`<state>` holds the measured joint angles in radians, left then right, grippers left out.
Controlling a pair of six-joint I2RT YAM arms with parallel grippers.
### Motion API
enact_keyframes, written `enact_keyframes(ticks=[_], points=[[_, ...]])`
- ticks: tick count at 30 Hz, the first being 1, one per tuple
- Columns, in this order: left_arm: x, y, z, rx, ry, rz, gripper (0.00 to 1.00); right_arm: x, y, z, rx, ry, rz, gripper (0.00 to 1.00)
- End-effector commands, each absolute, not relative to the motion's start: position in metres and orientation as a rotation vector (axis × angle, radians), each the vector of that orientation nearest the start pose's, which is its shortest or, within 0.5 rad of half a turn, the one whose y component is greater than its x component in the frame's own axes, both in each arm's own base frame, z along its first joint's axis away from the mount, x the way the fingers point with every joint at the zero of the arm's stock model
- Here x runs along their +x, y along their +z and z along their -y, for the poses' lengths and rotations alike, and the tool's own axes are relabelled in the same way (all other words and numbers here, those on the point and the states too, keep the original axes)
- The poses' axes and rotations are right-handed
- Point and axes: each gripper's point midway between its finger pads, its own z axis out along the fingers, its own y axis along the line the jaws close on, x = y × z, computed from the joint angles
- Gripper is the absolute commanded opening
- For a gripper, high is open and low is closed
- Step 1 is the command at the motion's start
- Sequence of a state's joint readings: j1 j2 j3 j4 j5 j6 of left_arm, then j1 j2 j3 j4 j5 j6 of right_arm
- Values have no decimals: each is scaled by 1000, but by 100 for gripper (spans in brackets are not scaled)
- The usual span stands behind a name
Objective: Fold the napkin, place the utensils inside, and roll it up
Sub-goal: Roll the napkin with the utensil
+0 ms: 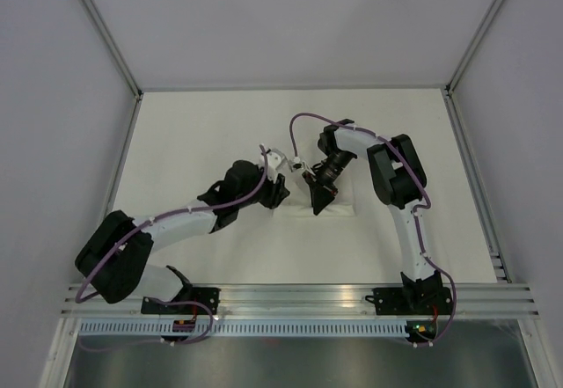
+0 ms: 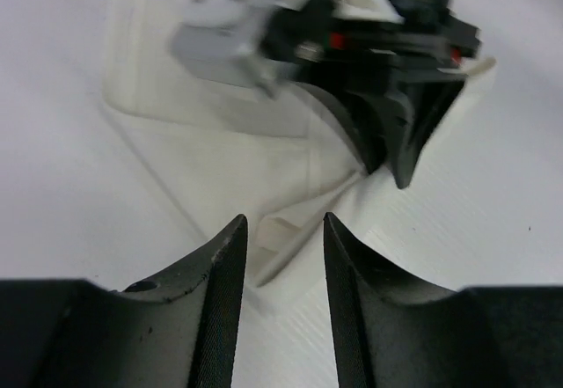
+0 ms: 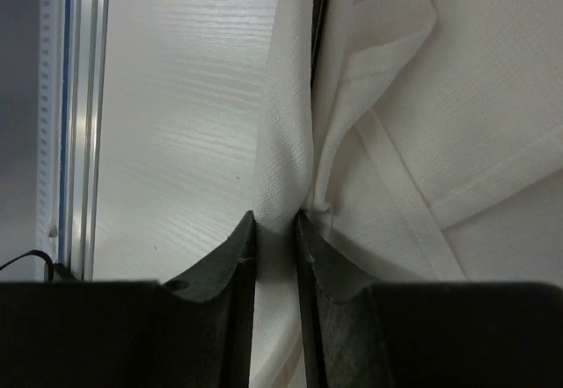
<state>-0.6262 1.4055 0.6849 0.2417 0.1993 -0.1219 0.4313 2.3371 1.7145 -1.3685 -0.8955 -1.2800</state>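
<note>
The white napkin [image 1: 339, 205] lies mostly spread flat, its near edge folded, at the table's middle, under both grippers. My right gripper [image 3: 275, 216] is shut on a raised fold of the napkin [image 3: 286, 159], which is pinched between the fingers; in the top view it [image 1: 318, 196] sits over the napkin. My left gripper [image 2: 284, 221] is part open, its fingers above the napkin, and it is at the napkin's left edge. No utensils show plainly. A thin dark line [image 3: 321, 18] runs in the fold; I cannot tell what it is.
The right gripper's black body [image 2: 396, 98] hangs close in front of the left one. An aluminium rail [image 1: 299, 296] runs along the near edge and also shows in the right wrist view [image 3: 75, 98]. Grey walls enclose the cream table [image 1: 193, 142].
</note>
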Motion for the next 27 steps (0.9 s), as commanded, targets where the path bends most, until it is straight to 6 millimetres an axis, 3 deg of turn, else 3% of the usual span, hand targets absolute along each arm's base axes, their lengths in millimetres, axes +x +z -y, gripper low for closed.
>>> enact_keyframes(ticks=[1, 2, 6, 9, 10, 14, 18, 27], points=[[308, 131, 274, 782, -394, -1726, 45, 250, 9, -229, -1951, 1513, -2064, 11], [298, 133, 287, 829, -387, -1682, 45, 250, 9, -229, -1948, 1510, -2073, 11], [282, 124, 303, 985, -288, -1583, 48, 252, 8, -231, -1938, 1513, -2082, 11], [270, 109, 321, 1140, -209, -1528, 50, 253, 7, -231, -1934, 1510, -2090, 11], [262, 95, 329, 1211, -191, -1517, 51, 254, 7, -231, -1932, 1510, -2091, 11], [255, 76, 348, 1347, -129, -1470, 51, 255, 6, -231, -1924, 1511, -2102, 11], [254, 61, 357, 1413, -95, -1443, 55, 256, 6, -231, -1918, 1509, -2108, 11], [263, 31, 353, 1488, 6, -1442, 55, 257, 4, -232, -1912, 1511, -2121, 11]])
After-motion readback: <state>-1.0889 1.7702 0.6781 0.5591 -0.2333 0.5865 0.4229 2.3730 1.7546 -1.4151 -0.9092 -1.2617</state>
